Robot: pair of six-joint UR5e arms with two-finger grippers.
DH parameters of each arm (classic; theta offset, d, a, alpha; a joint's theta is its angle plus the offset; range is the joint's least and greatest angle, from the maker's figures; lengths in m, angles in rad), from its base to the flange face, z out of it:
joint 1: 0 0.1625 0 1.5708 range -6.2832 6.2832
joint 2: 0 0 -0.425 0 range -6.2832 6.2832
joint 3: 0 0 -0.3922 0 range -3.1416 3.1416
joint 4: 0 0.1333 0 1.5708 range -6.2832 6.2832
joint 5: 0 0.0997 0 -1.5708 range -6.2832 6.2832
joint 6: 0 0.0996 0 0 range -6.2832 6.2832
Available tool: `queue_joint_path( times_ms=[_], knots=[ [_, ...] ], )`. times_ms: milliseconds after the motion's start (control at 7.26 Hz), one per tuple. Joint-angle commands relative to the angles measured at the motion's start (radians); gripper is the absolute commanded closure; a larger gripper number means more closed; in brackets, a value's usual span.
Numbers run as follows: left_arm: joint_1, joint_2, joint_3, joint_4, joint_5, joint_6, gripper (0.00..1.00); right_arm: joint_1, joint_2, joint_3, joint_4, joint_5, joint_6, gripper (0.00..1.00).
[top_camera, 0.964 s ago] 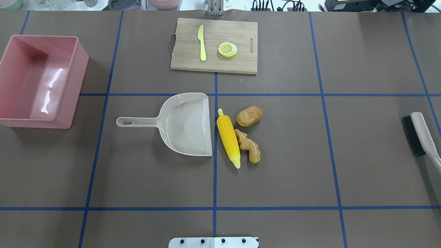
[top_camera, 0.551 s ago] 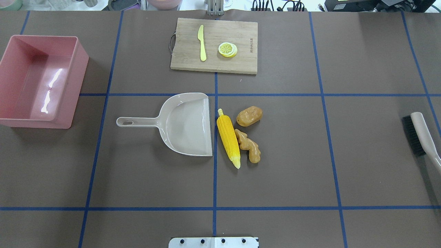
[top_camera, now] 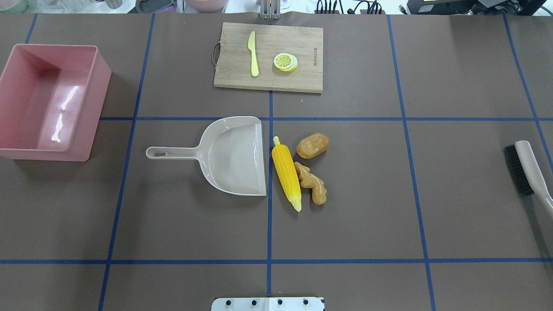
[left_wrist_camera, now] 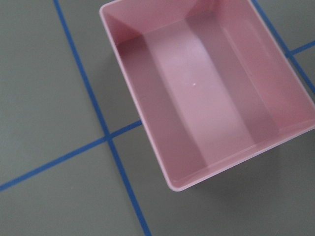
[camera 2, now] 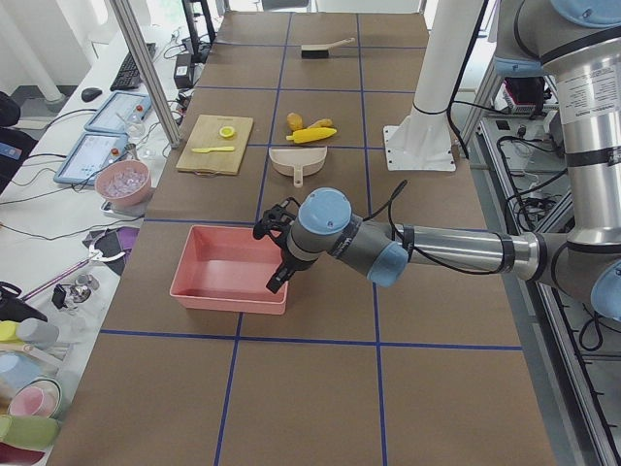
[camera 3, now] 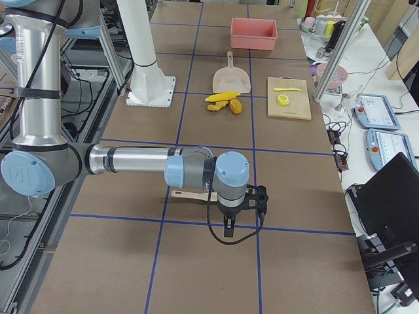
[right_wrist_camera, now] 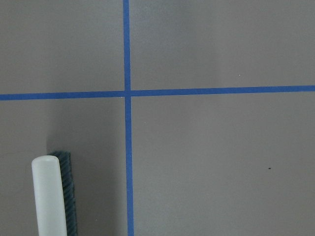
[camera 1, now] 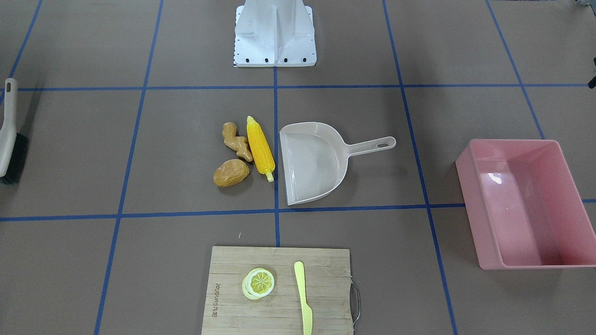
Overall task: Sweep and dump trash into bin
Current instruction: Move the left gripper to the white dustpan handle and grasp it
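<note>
The trash lies in a cluster at the table's middle: a yellow corn cob (top_camera: 286, 178), a tan ginger root (top_camera: 312, 182) touching its right side, and a brown potato (top_camera: 312, 145) just beyond them. The pink bin (top_camera: 100, 82) stands at the far left and looks bare inside in the left wrist view (left_wrist_camera: 142, 98). My left gripper (camera 2: 276, 254) hangs over the bin's near edge, and my right gripper (camera 3: 229, 230) hovers by the brush head. Both show only in the side views, so I cannot tell whether either is open or shut.
A beige dustpan (top_camera: 233, 155) lies left of the corn, mouth toward it, handle pointing at the bin. A beige brush with black bristles (top_camera: 525, 168) lies at the right edge. A wooden cutting board (top_camera: 268, 58) at the back holds a yellow knife (top_camera: 253, 54) and lemon slices (top_camera: 285, 61).
</note>
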Motion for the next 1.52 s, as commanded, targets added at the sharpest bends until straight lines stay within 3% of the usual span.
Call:
queue_joint_path(
  times_ms=[0, 413, 689, 827, 964, 1102, 1240, 1378],
  knots=[
    [0.084, -0.010, -0.004, -0.203, -0.088, -0.032, 0.01, 0.001, -0.004, 0.003, 0.003, 0.007, 0.005, 0.00],
    [0.305, -0.270, 0.003, -0.169, -0.076, -0.363, 0.01, -0.019, -0.009, 0.003, 0.004, 0.005, 0.011, 0.00],
    [0.339, -0.480, -0.007, 0.073, -0.032, -0.387, 0.01, -0.042, -0.016, 0.051, 0.003, 0.004, 0.015, 0.00],
    [0.435, -0.560, -0.039, 0.195, 0.029, -0.402, 0.01, -0.068, -0.074, 0.113, 0.003, 0.005, 0.041, 0.00],
    [0.481, -0.664, -0.042, 0.315, 0.114, -0.392, 0.01, -0.135, -0.096, 0.185, 0.001, 0.008, 0.142, 0.00],
    [0.550, -0.677, -0.046, 0.325, 0.202, -0.326, 0.01, -0.184, -0.146, 0.277, 0.001, 0.008, 0.264, 0.00],
    [0.601, -0.677, -0.053, 0.333, 0.285, -0.065, 0.01, -0.223, -0.199, 0.311, 0.003, 0.013, 0.300, 0.00],
    [0.610, -0.659, -0.062, 0.330, 0.284, 0.047, 0.01, -0.276, -0.202, 0.325, 0.013, 0.037, 0.402, 0.00]
  ],
)
